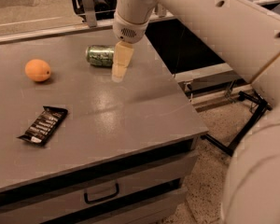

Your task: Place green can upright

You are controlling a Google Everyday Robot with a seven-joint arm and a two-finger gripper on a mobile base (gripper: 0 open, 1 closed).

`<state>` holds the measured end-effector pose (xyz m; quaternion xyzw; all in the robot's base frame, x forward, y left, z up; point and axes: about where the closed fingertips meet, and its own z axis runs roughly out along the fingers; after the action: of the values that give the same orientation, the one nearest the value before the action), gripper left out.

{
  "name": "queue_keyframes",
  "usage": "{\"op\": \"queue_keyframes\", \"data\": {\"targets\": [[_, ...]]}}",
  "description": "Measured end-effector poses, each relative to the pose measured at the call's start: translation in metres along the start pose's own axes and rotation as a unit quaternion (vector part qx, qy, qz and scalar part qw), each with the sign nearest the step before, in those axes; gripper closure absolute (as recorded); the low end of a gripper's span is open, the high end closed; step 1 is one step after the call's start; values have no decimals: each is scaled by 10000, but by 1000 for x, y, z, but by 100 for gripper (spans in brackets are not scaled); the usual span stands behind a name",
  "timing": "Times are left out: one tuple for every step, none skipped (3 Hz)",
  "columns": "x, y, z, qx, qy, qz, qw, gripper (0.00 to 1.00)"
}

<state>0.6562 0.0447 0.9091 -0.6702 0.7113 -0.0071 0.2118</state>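
The green can (pixel 100 56) lies on its side at the back of the grey table (pixel 130 111), its long axis running left to right. My gripper (pixel 118 74) hangs from the white arm just to the right of the can and partly in front of its right end. Only one cream finger (pixel 122 59) shows, pointing down at the table. Nothing is held in it that I can see.
An orange fruit (pixel 38 70) sits at the left of the table. A dark snack bar (pixel 43 124) lies at the front left. A drawer with a handle (pixel 101 193) is below the top. The table's right edge drops to a floor with a black stand (pixel 245 120).
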Motion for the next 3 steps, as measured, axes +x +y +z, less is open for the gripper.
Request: {"op": "queue_keyframes", "data": {"targets": [[-11,-11,20,-137,92,84,9998,0],[-20,-27,38,-232,100,284,9993,0],[-31,-39,55,-328,77,335,9989,0]]}}
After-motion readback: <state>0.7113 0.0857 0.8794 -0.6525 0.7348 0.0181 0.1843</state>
